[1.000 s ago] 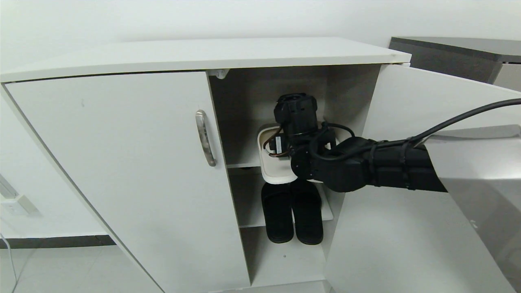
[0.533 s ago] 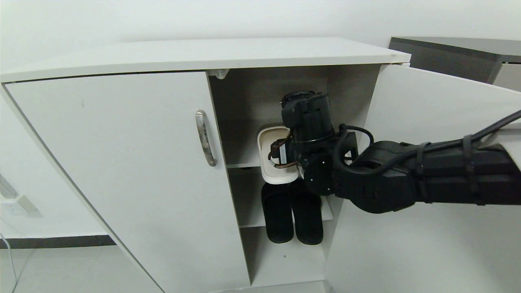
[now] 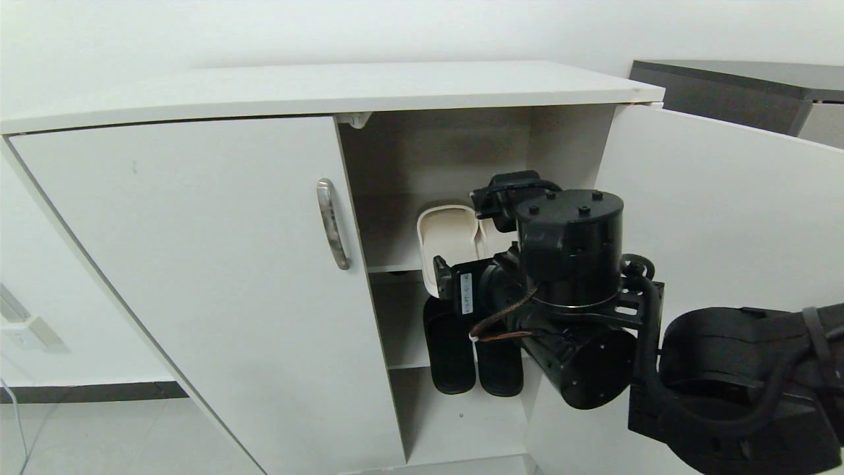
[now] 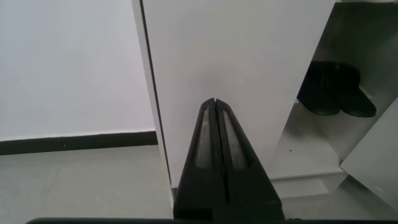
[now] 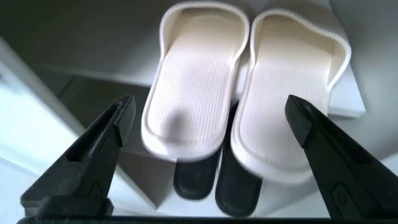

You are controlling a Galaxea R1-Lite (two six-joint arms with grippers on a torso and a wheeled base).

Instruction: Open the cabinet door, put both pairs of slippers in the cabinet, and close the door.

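The white cabinet [image 3: 330,89] has its right door [image 3: 712,198] open. Inside, the white slippers [image 3: 448,237] sit side by side on a shelf, and the black slippers [image 3: 450,356] on the shelf below.

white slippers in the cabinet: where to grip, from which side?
Near ends of the white slippers, squeezing the pair across its outer sides, from the open front. They lie flat, side by side, near ends overhanging the shelf.
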